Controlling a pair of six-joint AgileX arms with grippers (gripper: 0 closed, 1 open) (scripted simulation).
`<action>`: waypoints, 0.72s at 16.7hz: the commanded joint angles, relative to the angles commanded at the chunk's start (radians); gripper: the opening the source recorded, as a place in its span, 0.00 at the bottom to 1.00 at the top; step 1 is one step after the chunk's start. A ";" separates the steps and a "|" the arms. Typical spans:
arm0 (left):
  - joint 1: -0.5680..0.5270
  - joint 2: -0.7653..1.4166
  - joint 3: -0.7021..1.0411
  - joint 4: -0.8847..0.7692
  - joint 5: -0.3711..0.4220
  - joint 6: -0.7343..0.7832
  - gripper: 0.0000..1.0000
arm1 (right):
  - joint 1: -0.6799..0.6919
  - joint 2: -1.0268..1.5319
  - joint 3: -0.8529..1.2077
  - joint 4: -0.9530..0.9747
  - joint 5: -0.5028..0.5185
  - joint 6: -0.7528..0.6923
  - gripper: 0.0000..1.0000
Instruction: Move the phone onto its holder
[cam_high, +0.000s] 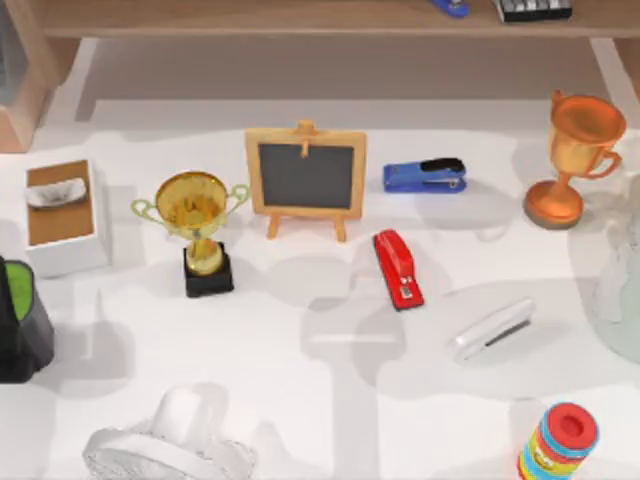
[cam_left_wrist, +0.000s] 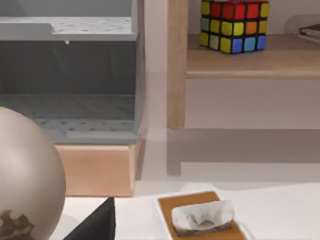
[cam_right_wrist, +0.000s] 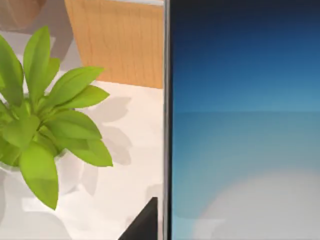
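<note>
The phone (cam_right_wrist: 245, 130) stands very close in front of my right wrist camera, its screen glowing blue with a pale round patch low down and a thin grey edge. My right arm (cam_high: 622, 270) is a pale shape at the table's right edge; whether its gripper has hold of the phone is hidden. My left arm (cam_high: 175, 440) is a pale shape at the front left. A black object with a green face (cam_high: 20, 320) sits at the left edge; I cannot tell if it is the holder.
On the table stand a tissue box (cam_high: 62, 215), gold trophy (cam_high: 195, 225), small blackboard easel (cam_high: 305, 180), blue stapler (cam_high: 425, 175), red stapler (cam_high: 398, 268), white stapler (cam_high: 493, 328), bronze trophy (cam_high: 575, 155) and striped can (cam_high: 560, 442). A leafy plant (cam_right_wrist: 45, 125) sits beside the phone.
</note>
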 joint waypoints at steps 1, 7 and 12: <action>0.000 0.000 0.000 0.000 0.000 0.000 1.00 | -0.041 0.009 -0.017 0.007 -0.045 -0.045 0.00; 0.000 0.000 0.000 0.000 0.000 0.000 1.00 | -0.185 0.055 -0.080 0.036 -0.228 -0.192 0.00; 0.000 0.000 0.000 0.000 0.000 0.000 1.00 | -0.190 0.058 -0.083 0.038 -0.236 -0.197 0.00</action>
